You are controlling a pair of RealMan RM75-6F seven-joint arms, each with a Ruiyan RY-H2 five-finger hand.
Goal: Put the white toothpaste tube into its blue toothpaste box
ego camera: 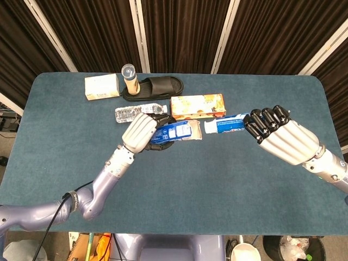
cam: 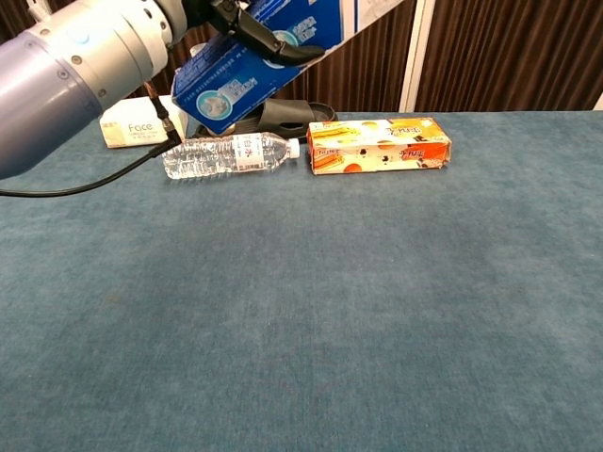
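Observation:
My left hand [ego camera: 142,130] grips the blue toothpaste box [ego camera: 175,131] above the table, its open end with a pale flap pointing right. In the chest view the same box [cam: 273,52] is tilted, rising toward the upper right, held by my left hand [cam: 221,14]. My right hand [ego camera: 272,132] holds the white toothpaste tube [ego camera: 224,125] by its far end. The tube lies almost level, and its cap end sits right at the box's open mouth. The chest view does not show the right hand or the tube.
Along the table's far side lie an orange carton [ego camera: 198,105], a clear water bottle [ego camera: 133,112], a black slipper [ego camera: 157,86] with a tan cylinder [ego camera: 130,80] on it, and a white box [ego camera: 101,86]. The blue table [ego camera: 179,185] spreads in front.

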